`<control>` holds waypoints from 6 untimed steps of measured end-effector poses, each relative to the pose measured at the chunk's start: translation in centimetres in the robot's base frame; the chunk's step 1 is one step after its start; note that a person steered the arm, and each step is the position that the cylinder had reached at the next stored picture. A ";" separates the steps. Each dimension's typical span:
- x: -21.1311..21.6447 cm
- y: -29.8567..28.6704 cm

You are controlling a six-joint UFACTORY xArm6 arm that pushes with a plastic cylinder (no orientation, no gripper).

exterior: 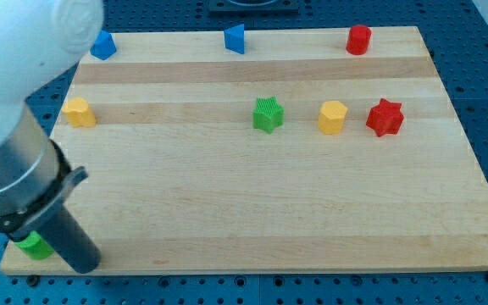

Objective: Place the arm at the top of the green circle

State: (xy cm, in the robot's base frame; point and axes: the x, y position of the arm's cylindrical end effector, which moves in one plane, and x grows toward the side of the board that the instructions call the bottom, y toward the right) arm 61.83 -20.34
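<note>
At the view's bottom left corner, the green circle (34, 246) sits on the very edge of the wooden board (252, 212), partly hidden behind the arm's dark housing (24, 186), but a good part of it still shows. It looks like a small, light, rigid plastic block that would slide easily on the smooth wood at a slight nudge; there is nothing to grasp with, so any contact should be avoided here, since the job is only to stand just above it. My tip (85, 264) appears to rest just beside the green circle on the view's right and slightly below it; whether it touches is hidden. There is no gripper to open or close, only the rod. Farther up, a yellow block (79, 112), green star (268, 114), yellow hexagon (332, 117) and red star (385, 117) form a row; two blue blocks (102, 45) (235, 38) and a red cylinder (358, 39) line the top.
</note>
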 end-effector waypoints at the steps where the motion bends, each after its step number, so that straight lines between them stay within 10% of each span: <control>1: -0.1 -1.0; 6: -6.9 1.8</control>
